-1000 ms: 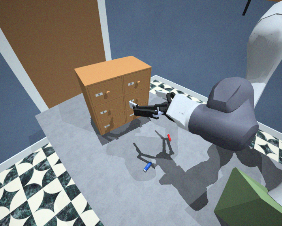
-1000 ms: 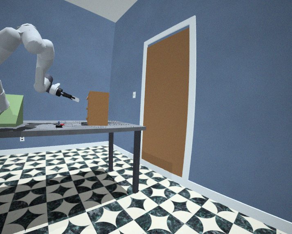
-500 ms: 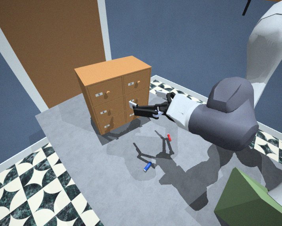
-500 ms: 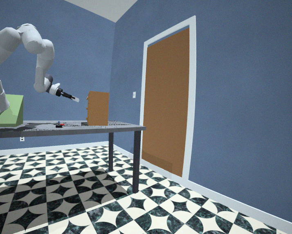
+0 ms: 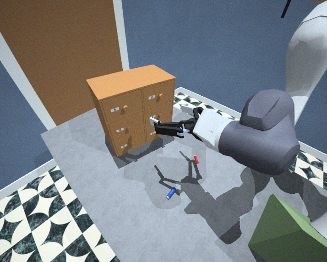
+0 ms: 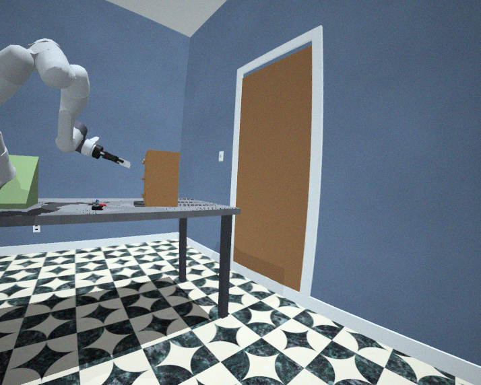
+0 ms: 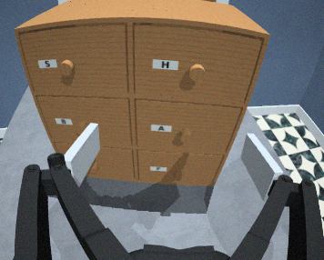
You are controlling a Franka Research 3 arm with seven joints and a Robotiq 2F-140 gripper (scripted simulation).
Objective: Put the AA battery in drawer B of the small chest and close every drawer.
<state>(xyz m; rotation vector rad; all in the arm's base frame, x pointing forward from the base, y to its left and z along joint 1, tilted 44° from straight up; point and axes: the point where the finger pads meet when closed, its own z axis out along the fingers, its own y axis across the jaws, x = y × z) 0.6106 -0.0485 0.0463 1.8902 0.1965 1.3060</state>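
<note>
Item: black two-finger gripper (image 7: pixel 170 157), fingers wide apart and empty, facing orange wooden six-drawer chest (image 5: pixel 128 79) near counter's far edge; blue cylindrical AA battery (image 5: pixel 171 193) mid-counter; centre on B's knob, pull under half-length.

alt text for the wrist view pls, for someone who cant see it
An open, empty gripper faces the front of a small wooden chest with six shut drawers in two columns. Its two pale fingertips frame the lower drawers, apart from the chest. The top labels read S and H; the middle ones read B and A.
</note>
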